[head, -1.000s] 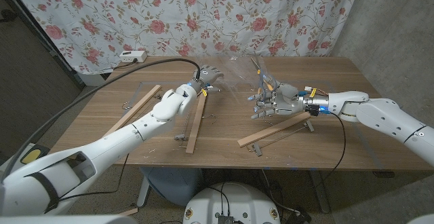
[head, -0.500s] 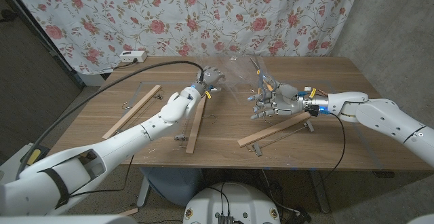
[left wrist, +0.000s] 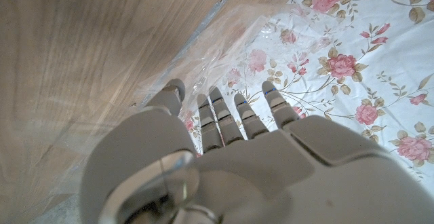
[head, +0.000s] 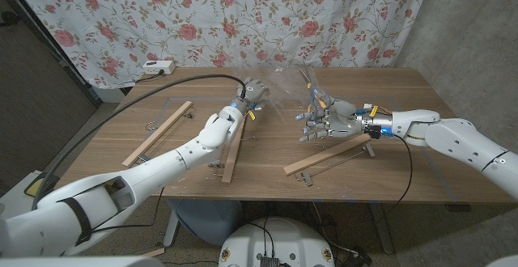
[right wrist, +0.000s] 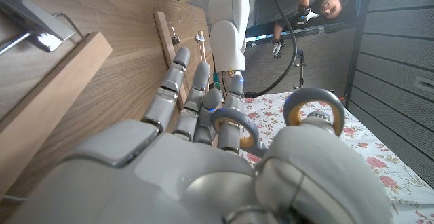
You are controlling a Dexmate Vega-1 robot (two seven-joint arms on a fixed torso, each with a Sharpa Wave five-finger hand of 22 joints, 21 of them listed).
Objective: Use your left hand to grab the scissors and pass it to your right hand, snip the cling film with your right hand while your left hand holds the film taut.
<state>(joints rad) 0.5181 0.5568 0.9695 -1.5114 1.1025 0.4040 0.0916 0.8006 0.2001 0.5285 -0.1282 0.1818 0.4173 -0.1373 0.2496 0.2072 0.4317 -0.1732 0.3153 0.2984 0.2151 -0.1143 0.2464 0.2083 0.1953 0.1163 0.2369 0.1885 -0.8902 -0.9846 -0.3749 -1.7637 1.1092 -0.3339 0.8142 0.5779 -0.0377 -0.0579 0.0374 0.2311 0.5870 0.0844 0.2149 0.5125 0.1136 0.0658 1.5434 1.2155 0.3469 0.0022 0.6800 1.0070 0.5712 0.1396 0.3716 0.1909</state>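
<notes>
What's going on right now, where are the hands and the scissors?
Right robot hand holds the scissors, blades up. Left robot hand at the cling film. Nothing blocking between them.

Wooden table (head: 267,150): wooden slats (head: 233,147), white box (head: 158,67).

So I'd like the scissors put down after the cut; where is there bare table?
Bare wood lies near the table's front edge between the middle wooden strip and the right strip, and beyond the right arm's far side. It is crowded between the left hand and right hand, where the cling film and scissors are.
</notes>
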